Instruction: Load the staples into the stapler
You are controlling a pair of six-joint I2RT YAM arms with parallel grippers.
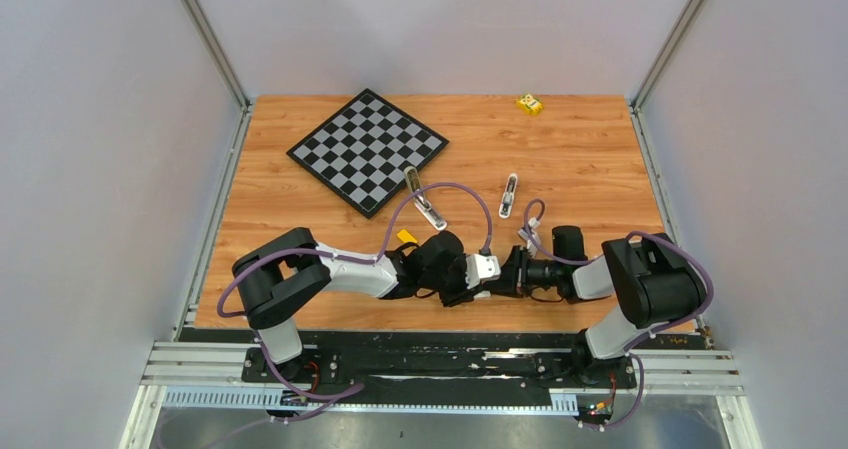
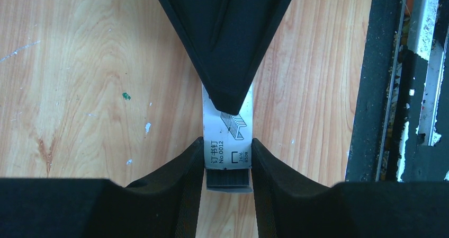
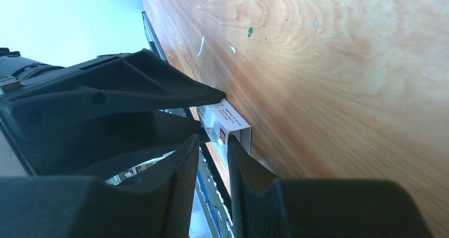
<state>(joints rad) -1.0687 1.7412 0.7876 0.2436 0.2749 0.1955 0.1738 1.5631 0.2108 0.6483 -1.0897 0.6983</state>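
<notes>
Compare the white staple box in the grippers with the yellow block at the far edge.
The white staple box is white with black print; the yellow block is yellow. The box is gripped by the left gripper and right gripper near the arms' bases; the block lies free at the far edge of the table. Both are small and boxy.

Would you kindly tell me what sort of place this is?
Probably a robotics lab test cell: plain grey panel walls enclose a wood-grain tabletop, with the left arm and right arm bolted to a black metal rail.
</notes>
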